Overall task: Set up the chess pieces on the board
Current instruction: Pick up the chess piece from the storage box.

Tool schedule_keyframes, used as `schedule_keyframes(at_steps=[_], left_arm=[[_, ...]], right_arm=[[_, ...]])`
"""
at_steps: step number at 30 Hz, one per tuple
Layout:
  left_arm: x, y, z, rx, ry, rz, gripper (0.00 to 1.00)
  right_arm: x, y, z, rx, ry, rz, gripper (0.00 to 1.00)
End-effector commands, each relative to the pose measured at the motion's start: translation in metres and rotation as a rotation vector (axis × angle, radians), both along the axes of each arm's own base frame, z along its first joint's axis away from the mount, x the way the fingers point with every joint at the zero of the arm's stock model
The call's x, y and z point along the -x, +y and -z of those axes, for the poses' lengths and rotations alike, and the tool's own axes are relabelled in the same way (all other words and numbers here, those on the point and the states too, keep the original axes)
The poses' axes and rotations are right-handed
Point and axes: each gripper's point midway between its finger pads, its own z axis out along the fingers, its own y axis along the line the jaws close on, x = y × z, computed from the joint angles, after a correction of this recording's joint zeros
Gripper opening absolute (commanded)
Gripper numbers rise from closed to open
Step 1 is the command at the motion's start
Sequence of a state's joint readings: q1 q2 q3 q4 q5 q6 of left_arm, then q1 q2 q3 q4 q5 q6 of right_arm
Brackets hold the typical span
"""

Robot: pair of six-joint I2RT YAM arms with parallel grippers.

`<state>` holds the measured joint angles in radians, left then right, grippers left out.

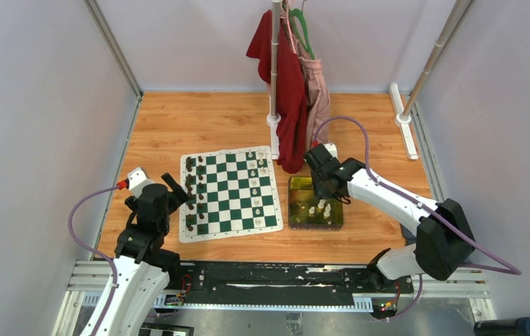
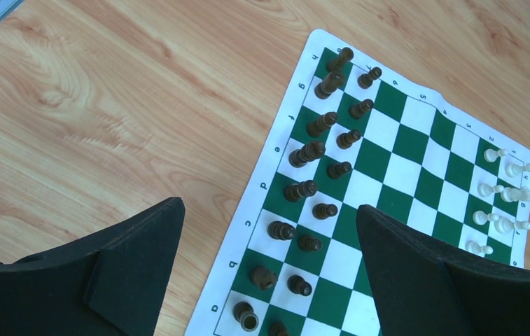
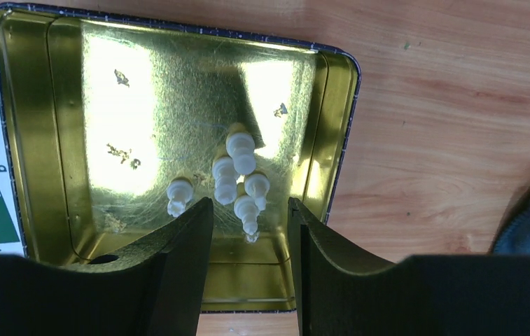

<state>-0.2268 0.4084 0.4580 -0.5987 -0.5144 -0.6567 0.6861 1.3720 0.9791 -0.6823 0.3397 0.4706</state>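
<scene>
Wooden tabletop, pale walls, clothes rack top centre of the overhead view. The board [image 1: 230, 192] sits mid-frame. Dark chessmen [image 1: 190, 189] line its left edge, and several cream chess pieces [image 1: 256, 168] stand along the upper part of its right edge. More wait in the gold tray [image 1: 293, 203], just right of the board.

Right wrist cam: 5 pcs stand upright low-centre in the tray, 4 bunched, 1 a bit apart to the left. Right gripper [image 3: 249, 206] hangs over them, jaws spread, nothing grasped. The nearest pc shows in the gap between the tips. Its long axis runs top-to-bottom in frame, so the jaws would close across its narrow width. Decent line-up, I'd say, tho close neighbours could get nudged.

Left gripper [image 2: 269, 208], lower left overhead, jaws wide apart & empty, is over the dark side of the board, well apart from the tray. Right arm's nearer by far.
</scene>
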Motion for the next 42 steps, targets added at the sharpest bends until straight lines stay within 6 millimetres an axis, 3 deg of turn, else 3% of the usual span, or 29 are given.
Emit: schedule_keyframes(at_steps=[1,27,42], left_arm=[[-0.001,-0.001,0.002,-0.014,-0.001,0.011,1.00],[-0.003,0.001,0.003,-0.033,0.014,0.009,1.00],[-0.003,0.001,0.003,-0.035,0.013,0.006,1.00]], right_arm=[[-0.009,0.002,0.009,-0.024,0.016,0.015,0.47],[-0.025,0.005,0.037,-0.032,0.088,0.041,0.38],[-0.025,0.006,0.044,-0.038,0.121,0.042,0.23]])
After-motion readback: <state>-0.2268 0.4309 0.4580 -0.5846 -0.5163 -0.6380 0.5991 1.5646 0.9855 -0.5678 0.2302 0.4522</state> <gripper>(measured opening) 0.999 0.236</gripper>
